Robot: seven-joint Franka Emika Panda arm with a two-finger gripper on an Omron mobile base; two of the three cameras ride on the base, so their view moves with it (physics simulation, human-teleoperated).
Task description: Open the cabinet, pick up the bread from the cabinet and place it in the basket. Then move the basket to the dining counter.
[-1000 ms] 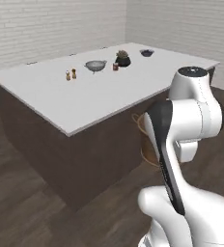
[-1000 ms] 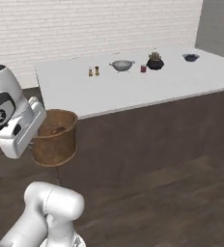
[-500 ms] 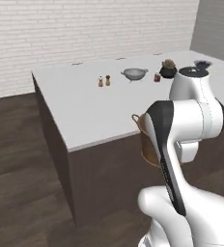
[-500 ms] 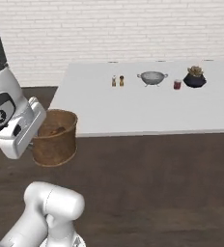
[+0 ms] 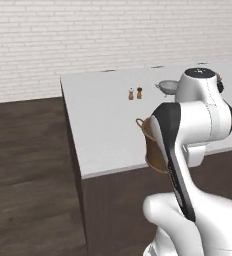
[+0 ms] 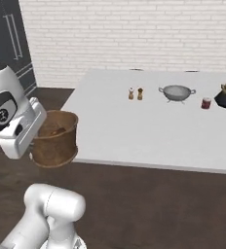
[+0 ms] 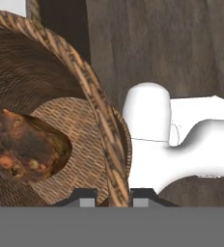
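Gripper clamped on the rim of the basket — fingers narrowly parted, one each side of the woven wall, at the bottom of the hand view. Basket held off the floor at left centre of the right base view, just beside the near edge of the dining counter. Bread lying on the basket's floor, left of the hand view. Shakers, colander close together — toward the counter's far side.

Rough brown woven basket, crusty golden-brown bread, smooth matt white surface, shiny metal colander, dark wood-grain floor
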